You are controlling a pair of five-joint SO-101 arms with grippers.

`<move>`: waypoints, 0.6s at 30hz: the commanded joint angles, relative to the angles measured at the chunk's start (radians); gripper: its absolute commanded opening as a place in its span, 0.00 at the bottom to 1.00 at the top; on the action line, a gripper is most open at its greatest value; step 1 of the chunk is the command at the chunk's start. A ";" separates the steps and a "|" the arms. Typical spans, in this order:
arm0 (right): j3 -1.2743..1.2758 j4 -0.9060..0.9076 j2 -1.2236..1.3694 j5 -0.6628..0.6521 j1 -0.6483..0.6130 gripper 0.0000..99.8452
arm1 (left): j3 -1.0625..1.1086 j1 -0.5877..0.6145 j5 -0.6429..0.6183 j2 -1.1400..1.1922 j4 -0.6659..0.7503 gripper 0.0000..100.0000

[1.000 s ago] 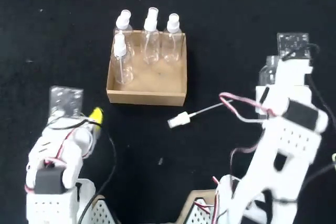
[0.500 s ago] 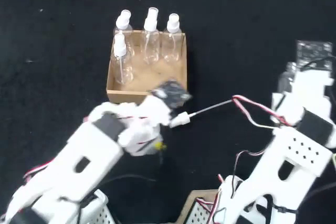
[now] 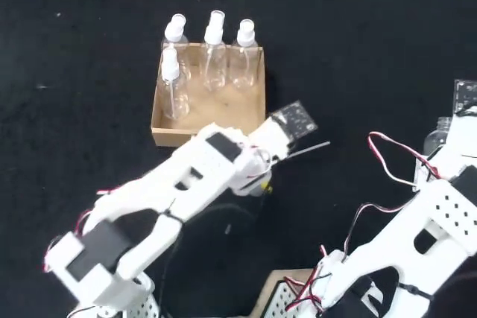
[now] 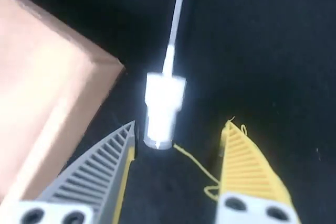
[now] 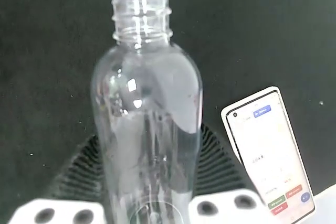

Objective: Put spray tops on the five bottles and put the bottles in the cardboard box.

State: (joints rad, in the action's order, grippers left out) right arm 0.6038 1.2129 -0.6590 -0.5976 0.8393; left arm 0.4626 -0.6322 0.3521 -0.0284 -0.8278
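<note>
**Now squaring up to the last spray top**

Shows the left claw [image 4: 179, 129] spread wide and gripping nothing, with a finger on either side of the spray top [image 4: 164, 109]. Finds that top lying flat on the dark surface [image 3: 89, 72], just beside a corner of the cardboard box [image 4: 42, 93]. Looks set that way so as to close across the white head, thin tube pointing off beyond.

Has the right claw [image 5: 149, 148] clamped round the lower body of the fifth bottle [image 5: 149, 103], upright, neck bare. Most likely holds it off to the side, well apart from the box, to receive that top.

Counts four capped bottles [image 3: 215, 53] standing toward the far side of the box, so leaves room nearer the front for one more. Places a phone [image 5: 268, 145] near the held bottle, seemingly out of the path.

Warns of the box corner close by the grey finger. Little room there; easy to nudge the top and roll it away.
</note>
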 commanded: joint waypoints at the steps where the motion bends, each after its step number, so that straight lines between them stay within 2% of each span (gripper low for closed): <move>1: -0.056 -0.002 0.001 -0.008 0.021 0.01 | -0.120 -0.010 -0.021 0.080 0.015 0.24; 8: -0.050 -0.002 0.002 -0.048 0.026 0.01 | -0.205 -0.004 -0.017 0.198 0.018 0.24; 13: -0.050 0.000 0.002 -0.048 0.028 0.01 | -0.179 0.008 -0.014 0.239 0.086 0.24; 15: -0.050 0.000 0.002 -0.048 0.026 0.01 | -0.179 0.004 -0.014 0.249 0.084 0.19; 18: -0.050 0.000 0.002 -0.048 0.026 0.01 | -0.157 -0.015 -0.020 0.241 0.083 0.04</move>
State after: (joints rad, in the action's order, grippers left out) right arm 0.6038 1.2129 -0.6590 -0.6345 0.8454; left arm 0.3168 -0.6352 0.3414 0.2279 -0.7618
